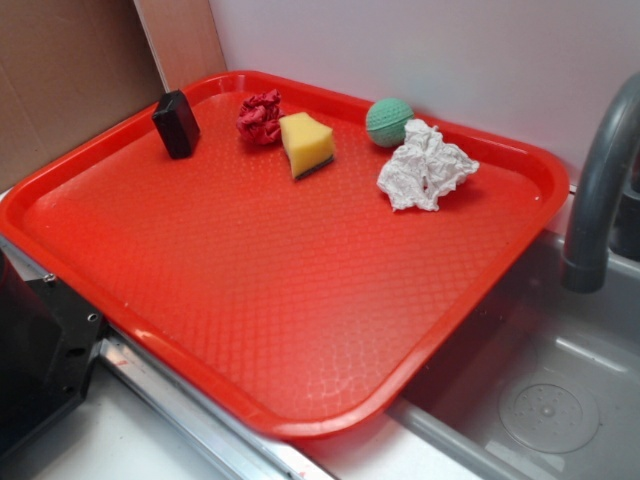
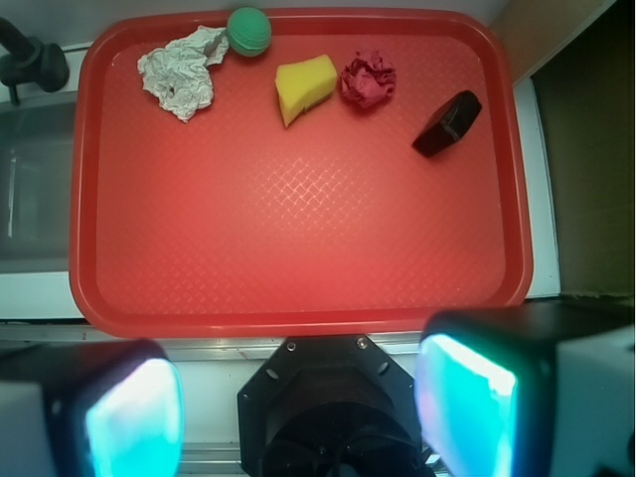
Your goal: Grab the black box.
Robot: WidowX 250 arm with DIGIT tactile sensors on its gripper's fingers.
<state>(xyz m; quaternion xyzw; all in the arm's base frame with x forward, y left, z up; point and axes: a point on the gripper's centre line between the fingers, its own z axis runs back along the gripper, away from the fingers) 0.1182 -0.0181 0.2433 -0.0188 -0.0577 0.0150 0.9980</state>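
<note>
The black box (image 1: 176, 124) stands on edge at the far left corner of the red tray (image 1: 300, 330). In the wrist view the black box (image 2: 448, 123) lies at the tray's upper right. My gripper (image 2: 303, 397) is open and empty. Its two pads (image 2: 134, 422) glow cyan and stand wide apart at the bottom of the wrist view, high above the tray's near edge (image 2: 298, 318) and far from the box. In the exterior view only a black part of the robot shows at the lower left, not the jaws.
On the tray's far side lie a red crumpled ball (image 1: 260, 117), a yellow sponge piece (image 1: 306, 144), a green ball (image 1: 388, 122) and crumpled white paper (image 1: 425, 167). A grey faucet (image 1: 600, 180) and sink (image 1: 540, 400) sit right of the tray. A wall stands behind.
</note>
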